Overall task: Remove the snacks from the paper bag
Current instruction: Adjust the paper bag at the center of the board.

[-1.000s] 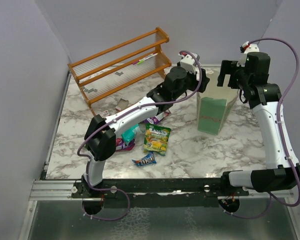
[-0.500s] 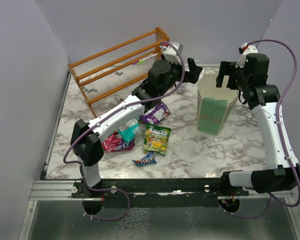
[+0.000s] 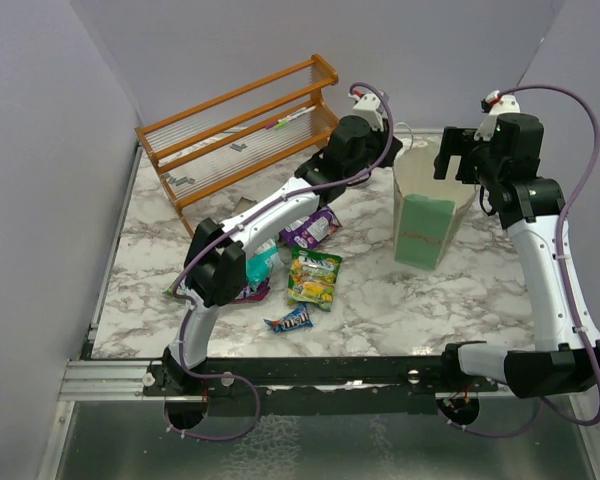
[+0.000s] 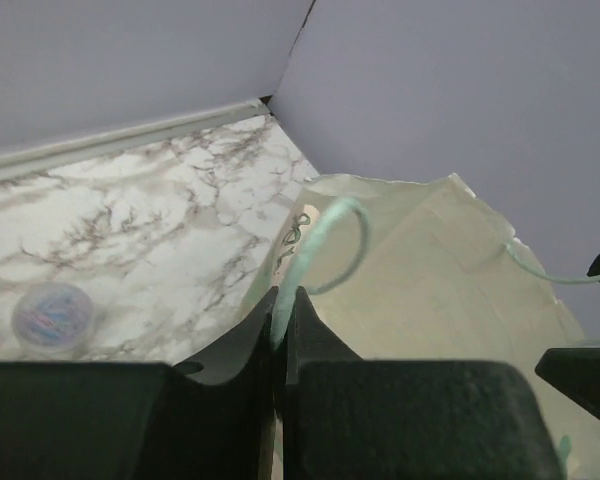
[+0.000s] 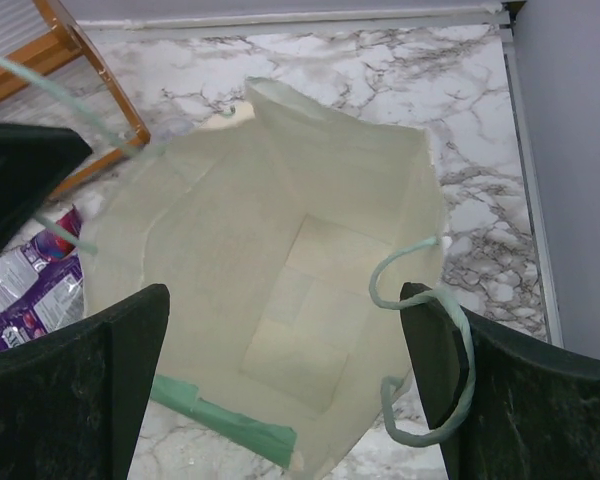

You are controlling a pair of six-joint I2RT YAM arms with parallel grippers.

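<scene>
First, from up top: the mint-green paper bag [image 3: 425, 225] stands up on the marble table [image 3: 380, 300], on the right side near the back; the left gripper [image 3: 393, 152] is at its left rim and the right gripper [image 3: 458, 160] hangs over its right rim; five snacks lie out on the table, well to the left of the bag: a purple packet [image 3: 310, 228], a teal packet [image 3: 259, 266], a pink-red packet [image 3: 245, 293], a green-yellow packet [image 3: 315, 277] and a dark blue bar [image 3: 290, 320]; a wooden rack [image 3: 240, 125] sits at the back left.

Next, the left wrist view: the left fingers [image 4: 230, 365] are squeezed together on the bag's thin string handle [image 4: 335, 235], just where the loop comes up; a small round cup [image 4: 52, 315] sits on the table beside the bag.

Last, the right wrist view: the right fingers [image 5: 70, 390] are wide apart with nothing in them, one on each side of the open bag; I can see down to the cream bottom and no packet shows there, so I think the bag may be empty, though a corner could hide one.

I think the bag is light and thin, so it could tip or crumple if pulled hard; the string is floppy and could tear off, so the paper rim is a safer place to hold; the packets look shiny and slippery, so pinch a flat sealed edge.
</scene>
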